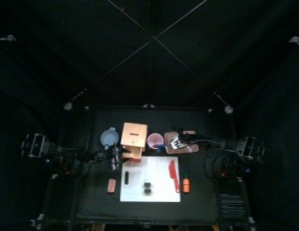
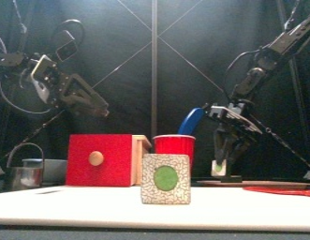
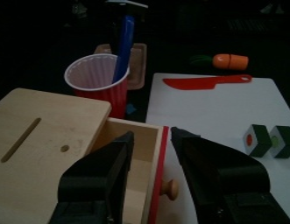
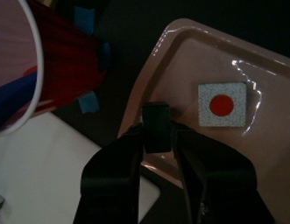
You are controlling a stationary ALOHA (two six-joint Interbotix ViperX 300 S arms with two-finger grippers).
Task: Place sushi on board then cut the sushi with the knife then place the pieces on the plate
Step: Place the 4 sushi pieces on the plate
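Wooden box (image 2: 97, 159): red drawer front, near counter's back edge.
Red cup (image 2: 173, 143): just beside box.
Metal pot (image 2: 28, 173): toward left edge.

White cutting board (image 1: 137, 176), red cup (image 2: 173, 143), blue knife (image 2: 191, 120), red knife (image 3: 208, 82), pink tray (image 4: 217, 61), speckled white sushi piece (image 2: 166, 178), green centre.

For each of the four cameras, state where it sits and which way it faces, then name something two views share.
Top: high above, looking down at white cutting board; both arms show.
Front: table edge, looking level at red-fronted wooden box; both arms.
Left wrist: over that box; left gripper.
Right wrist: over flat pink tray; right gripper holding dark sushi block.
Shared: red cup in all.
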